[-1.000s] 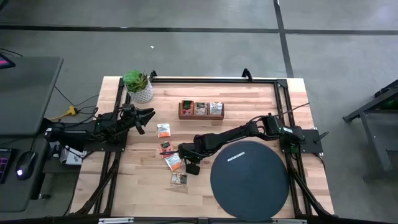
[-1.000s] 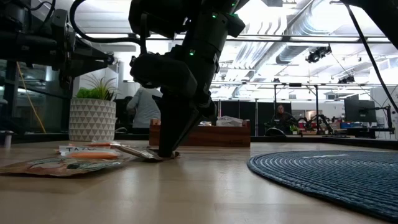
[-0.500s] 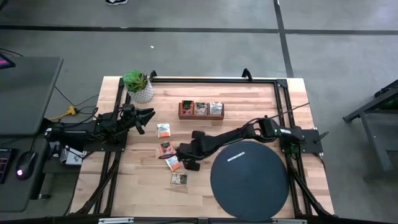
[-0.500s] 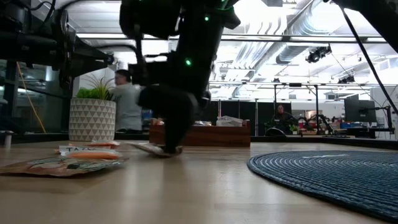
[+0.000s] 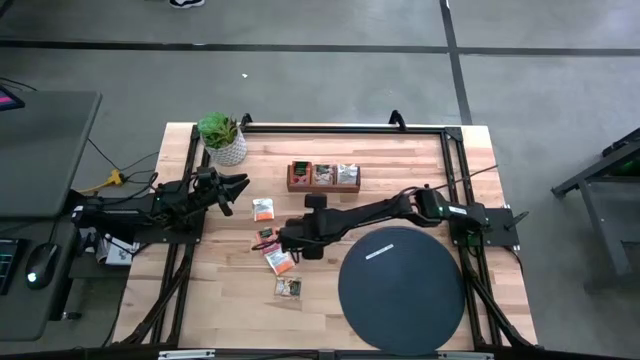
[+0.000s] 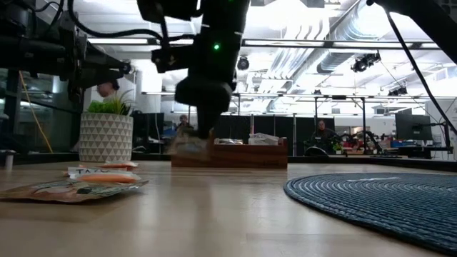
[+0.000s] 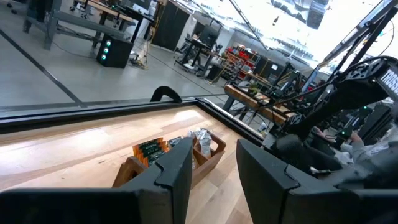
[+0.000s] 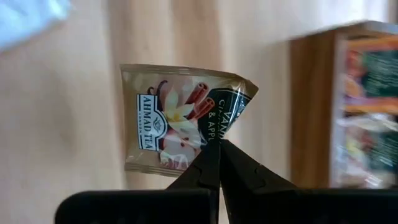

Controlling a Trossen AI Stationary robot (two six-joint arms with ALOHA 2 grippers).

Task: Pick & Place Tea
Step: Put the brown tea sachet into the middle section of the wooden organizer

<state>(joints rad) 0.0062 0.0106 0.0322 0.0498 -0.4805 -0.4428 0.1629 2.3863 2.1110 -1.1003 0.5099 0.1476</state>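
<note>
Right gripper [image 8: 219, 163]: pinching a beige flat square tea sachet [image 8: 177, 118], lifted above mid-worktop.
Neighbours: loose sachets [image 5: 280, 262] below; brown wooden three-compartment tray [image 5: 323, 177] toward the far edge.
Left gripper [image 7: 211, 163]: parted, left edge.

We see a light wooden table [image 5: 400, 160] framed by a black rail. At its far left corner stands a small green plant in a white patterned pot [image 5: 222, 138]. A brown wooden tray [image 5: 323, 177] with three compartments sits toward the far middle. On the near right lies a large dark round woven mat [image 5: 401, 288]. Left of the table, a grey desk [image 5: 40, 150] carries a computer mouse [image 5: 38, 263].
</note>
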